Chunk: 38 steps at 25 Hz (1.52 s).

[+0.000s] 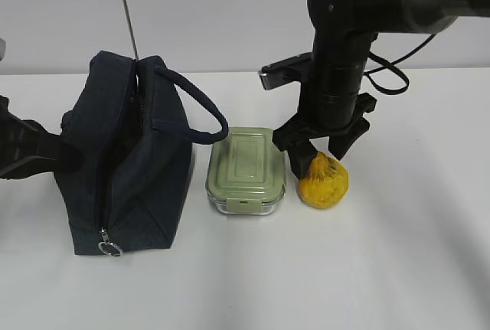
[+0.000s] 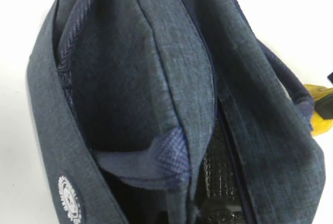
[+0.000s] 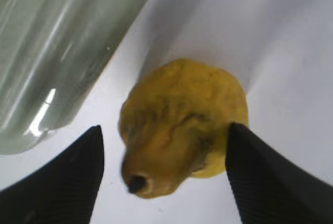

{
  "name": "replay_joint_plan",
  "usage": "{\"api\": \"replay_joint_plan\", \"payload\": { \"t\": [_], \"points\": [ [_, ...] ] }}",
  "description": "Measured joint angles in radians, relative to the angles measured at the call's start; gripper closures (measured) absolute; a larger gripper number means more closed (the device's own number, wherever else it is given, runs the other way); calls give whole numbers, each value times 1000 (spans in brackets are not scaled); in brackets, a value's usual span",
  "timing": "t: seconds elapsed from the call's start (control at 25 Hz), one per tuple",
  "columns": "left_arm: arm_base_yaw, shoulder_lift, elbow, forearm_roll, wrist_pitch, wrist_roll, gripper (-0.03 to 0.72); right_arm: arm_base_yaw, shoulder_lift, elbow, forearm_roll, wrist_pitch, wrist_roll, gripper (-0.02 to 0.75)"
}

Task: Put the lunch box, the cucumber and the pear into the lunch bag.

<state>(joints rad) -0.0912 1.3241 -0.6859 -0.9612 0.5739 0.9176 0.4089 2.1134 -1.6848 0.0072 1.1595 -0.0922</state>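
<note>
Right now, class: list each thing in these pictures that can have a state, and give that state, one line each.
lunch bag: upright on the table, front zipper open.
lunch box: lid on, resting beside the bag.
pear: on the table, not lifted.
right gripper: open, fingers either side of the pear.
left gripper: shut, at the bag.

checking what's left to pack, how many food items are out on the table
2: the lunch box beside the bag, the pear right of it. No cucumber shows; it may be hidden.

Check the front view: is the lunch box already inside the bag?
No. The lunch box sits on the table beside the bag, between it and the pear.
</note>
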Motion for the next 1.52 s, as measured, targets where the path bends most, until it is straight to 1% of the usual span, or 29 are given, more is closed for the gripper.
{"api": "replay_joint_plan", "payload": {
  "t": [0.04,0.08,0.2,0.24,0.28,0.32,0.52,0.6,0.68,0.8,1.0,1.04,1.12,1.24,1.32,1.52],
  "points": [
    [0,0,0,0,0,0,704,0,10,0,0,12,-2,178],
    [0,0,0,0,0,0,704,0,17,0,-7,24,-2,218],
    [0,0,0,0,0,0,704,0,16,-2,-31,45,-2,427],
    [0,0,0,0,0,0,704,0,14,-2,-32,49,-2,483],
    [0,0,0,0,0,0,704,0,12,-2,-36,52,-4,516],
    [0,0,0,0,0,0,704,0,10,-2,-37,52,-4,528],
    [0,0,0,0,2,0,704,2,-73,-12,-25,52,-4,538],
    [0,0,0,0,2,0,704,16,-127,-47,-20,46,-5,538],
    [0,0,0,0,2,0,704,41,-174,-101,11,21,-19,538],
    [0,0,0,2,2,0,704,94,-207,-185,142,-26,-96,538],
    [0,0,0,3,6,0,704,175,-191,-232,456,-151,-332,538],
    [0,0,0,3,6,0,704,183,-178,-232,503,-161,-364,538],
    [0,0,0,3,9,0,704,202,-145,-232,545,-168,-403,538],
    [0,0,0,3,13,0,704,207,-75,-232,567,-159,-419,538],
    [0,0,0,6,14,0,704,207,-29,-232,560,-138,-420,538],
    [0,0,0,7,18,0,704,207,15,-232,416,-97,-353,532]
  ]
}}
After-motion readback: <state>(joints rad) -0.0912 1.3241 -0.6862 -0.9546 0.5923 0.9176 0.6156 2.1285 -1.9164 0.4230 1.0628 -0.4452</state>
